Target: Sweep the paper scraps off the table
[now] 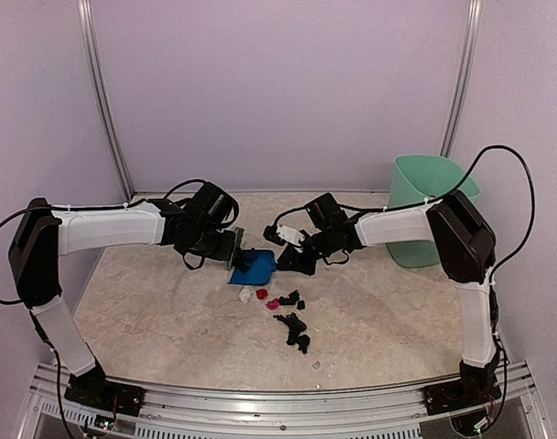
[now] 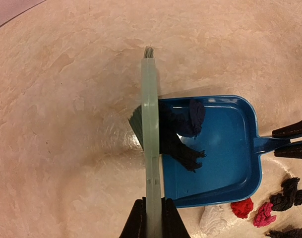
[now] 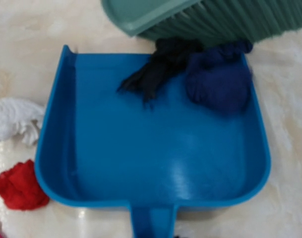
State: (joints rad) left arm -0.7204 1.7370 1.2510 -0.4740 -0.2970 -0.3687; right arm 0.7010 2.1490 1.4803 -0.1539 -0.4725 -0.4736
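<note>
Partly, the brush (image 2: 151, 124) hides scraps (image 3: 151, 74) in the dustpan (image 3: 141, 163) — left jaws clamp brush, right jaws dustpan handle.

One table (image 1: 168, 311). Two robot arms: one left arm (image 1: 109, 227) and one right arm (image 1: 397, 222). One blue dustpan (image 3: 141, 163), one green hand brush (image 2: 151, 124) and one mint-green bin (image 1: 424, 215). Paper scraps (image 1: 296, 331) by colour: two inside the dustpan, one black scrap (image 3: 153, 69) and one dark blue scrap (image 3: 217, 84). Loose beside the dustpan: one white scrap (image 3: 12, 119), one red scrap (image 3: 19, 186) and one pink scrap (image 2: 264, 214). Black loose scraps number at least four; they bunch together, so an exact count cannot be made.
</note>
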